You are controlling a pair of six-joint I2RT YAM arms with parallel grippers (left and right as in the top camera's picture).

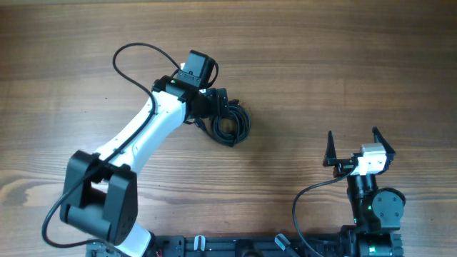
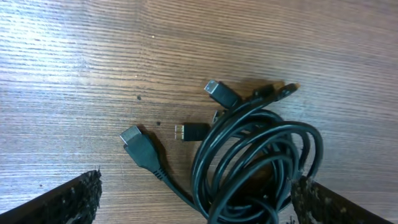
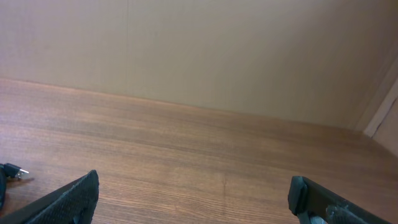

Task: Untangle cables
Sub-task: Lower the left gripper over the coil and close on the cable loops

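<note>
The cables (image 1: 230,123) lie as a small coil of thin black cords on the wooden table, just right of my left arm's wrist. In the left wrist view the coil (image 2: 261,155) fills the lower right, with three plug ends (image 2: 222,93) fanned out to its upper left. My left gripper (image 2: 196,186) is open and low over the table, its fingers (image 2: 71,202) standing wide on either side of the coil's near part. My right gripper (image 1: 353,140) is open near the front right, far from the coil, with nothing between its fingers (image 3: 323,199). One cable end (image 3: 9,171) shows at the left edge of the right wrist view.
A thick black wire (image 1: 132,61) loops off the left arm toward the back left. The right arm's base (image 1: 375,207) and its own wire (image 1: 307,200) sit at the front right edge. A plain wall (image 3: 199,50) stands behind the table.
</note>
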